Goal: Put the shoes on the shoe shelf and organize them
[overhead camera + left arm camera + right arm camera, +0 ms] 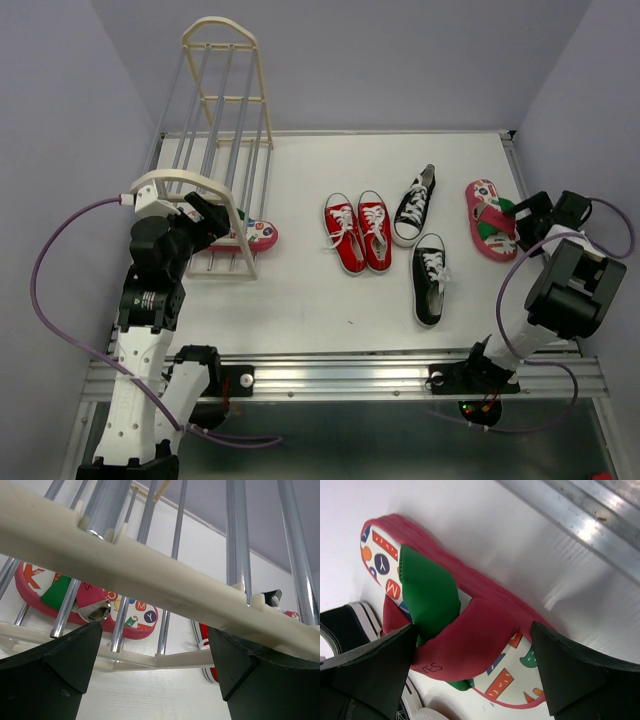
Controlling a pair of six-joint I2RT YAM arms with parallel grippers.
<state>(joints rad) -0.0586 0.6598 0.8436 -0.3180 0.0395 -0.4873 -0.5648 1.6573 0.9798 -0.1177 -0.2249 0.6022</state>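
Status from top view: about one shoe of six dealt with, judging by layout.

- Tall cream rack with thin grey metal rails [226, 98]: 10 o'clock on white bench [300, 300].
- Red-pink lettered flip-flop with green strap [255, 237]: down in the rack's bottom tier, at its 4 o'clock corner, behind the rails in left wrist view. Can't tell if seated on rails or on the bench beneath.
- Left fingers [207, 215]: spread wide either side of the cream end frame, pinching nothing, just 9 o'clock of that flip-flop.
- Second flip-flop, same pattern [490, 220]: flat on bench at 3 o'clock, well apart from rack.
- Right fingers [525, 218]: spread wide, hanging over it, strap between the tips in right wrist view. No contact visible, nothing gripped.
- Pair of red sneakers with white laces [358, 232]: side by side at bench centre, untouched.
- Black sneakers with white laces and soles: one [413, 207] at 2 o'clock of the reds, other [430, 280] at 4 o'clock of them, not paired up.

Left to do, by my read: close on second flip-flop, carry it across to sit beside its mate, then put both sneaker pairs on tiers. Bulk of job outstanding.
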